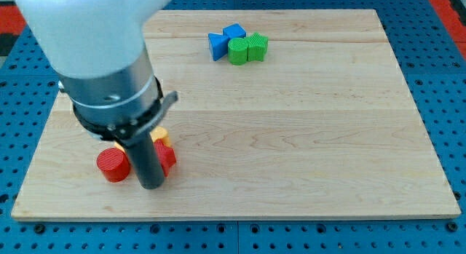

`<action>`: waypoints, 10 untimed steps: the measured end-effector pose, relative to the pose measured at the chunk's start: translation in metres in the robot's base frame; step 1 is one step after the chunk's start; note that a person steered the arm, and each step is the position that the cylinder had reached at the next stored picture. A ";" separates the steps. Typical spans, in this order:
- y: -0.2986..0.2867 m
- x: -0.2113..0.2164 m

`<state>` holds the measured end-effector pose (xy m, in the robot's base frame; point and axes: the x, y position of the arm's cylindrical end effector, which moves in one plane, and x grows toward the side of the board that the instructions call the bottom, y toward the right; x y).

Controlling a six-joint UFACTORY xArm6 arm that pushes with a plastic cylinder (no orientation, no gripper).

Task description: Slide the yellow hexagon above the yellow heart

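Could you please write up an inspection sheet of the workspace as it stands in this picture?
Surface: wooden board on a blue perforated base.
Job's things: a yellow block shows only in part behind the rod at the view's lower left; its shape cannot be told; a second yellow block also shows in part.
Clutter: red cylinder and red block flank the rod; two blue blocks and two green blocks cluster at the view's top.
Grippers: right one fitted; my tip sits between the red pieces.
Cables: nothing seen.
Surroundings: red patch at the view's top left corner.
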<state>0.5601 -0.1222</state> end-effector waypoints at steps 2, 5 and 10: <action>-0.003 -0.069; -0.004 -0.033; -0.124 -0.123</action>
<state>0.4372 -0.2467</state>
